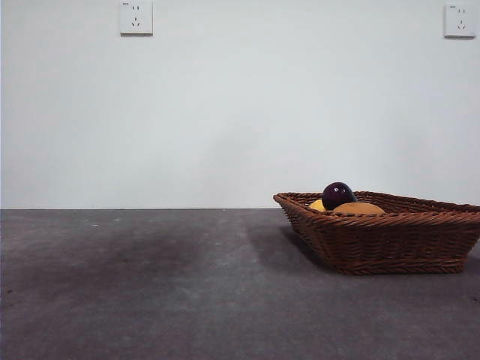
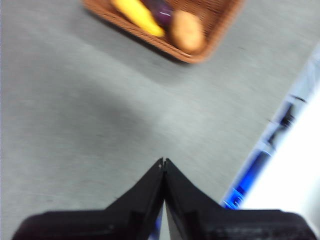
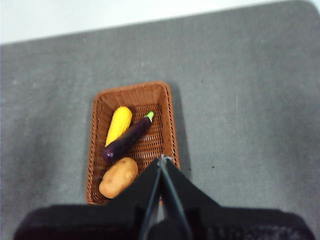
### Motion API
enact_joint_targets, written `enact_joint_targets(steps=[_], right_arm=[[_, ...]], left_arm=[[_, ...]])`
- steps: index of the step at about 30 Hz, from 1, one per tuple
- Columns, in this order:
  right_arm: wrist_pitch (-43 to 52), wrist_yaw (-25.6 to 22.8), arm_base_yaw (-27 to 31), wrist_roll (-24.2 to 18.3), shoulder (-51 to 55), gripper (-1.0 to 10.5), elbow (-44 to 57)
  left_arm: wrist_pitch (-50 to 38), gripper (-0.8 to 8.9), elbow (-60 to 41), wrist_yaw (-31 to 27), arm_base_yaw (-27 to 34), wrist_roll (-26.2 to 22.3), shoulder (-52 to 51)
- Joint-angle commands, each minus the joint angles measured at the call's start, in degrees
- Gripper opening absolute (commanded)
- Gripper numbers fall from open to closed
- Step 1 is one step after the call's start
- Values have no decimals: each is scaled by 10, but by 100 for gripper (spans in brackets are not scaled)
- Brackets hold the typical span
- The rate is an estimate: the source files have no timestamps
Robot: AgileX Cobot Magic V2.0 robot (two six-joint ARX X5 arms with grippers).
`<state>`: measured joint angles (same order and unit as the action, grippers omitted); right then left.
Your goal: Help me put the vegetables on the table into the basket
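The brown wicker basket stands on the dark grey table at the right. In it lie the yellow corn cob, the dark purple eggplant and the brown potato. In the front view the eggplant, the corn and the potato show above the rim. The basket also shows in the left wrist view with corn, eggplant and potato. My left gripper is shut and empty, high above the table away from the basket. My right gripper is shut and empty, high above the basket.
A white wall with two power sockets stands behind the table. In the left wrist view the table's edge and a blue part beyond it show at one side.
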<state>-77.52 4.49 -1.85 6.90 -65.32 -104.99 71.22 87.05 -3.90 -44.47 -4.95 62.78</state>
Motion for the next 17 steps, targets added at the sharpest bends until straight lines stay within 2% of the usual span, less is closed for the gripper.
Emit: enact_joint_targets(steps=[1, 3, 6, 11, 14, 17], right_arm=[[-14, -1, -1, 6, -30, 1, 2], [-14, -1, -1, 6, -52, 1, 2], [-14, -1, -1, 6, -104, 1, 2], [-14, -1, 0, 6, -177, 1, 2], [-14, -1, 0, 6, -208, 1, 2], [-14, -1, 0, 6, -226, 1, 2]], left_arm=[[-58, -4, -21, 1, 41, -13, -18], [-125, -4, -58, 15, 75, -14, -46], [-342, -4, -248, 115, 172, -16, -162], [-596, -4, -617, 92, 336, -17, -387], [-655, -4, -735, 92, 388, -6, -480], [-675, -4, -789, 92, 410, -5, -534]])
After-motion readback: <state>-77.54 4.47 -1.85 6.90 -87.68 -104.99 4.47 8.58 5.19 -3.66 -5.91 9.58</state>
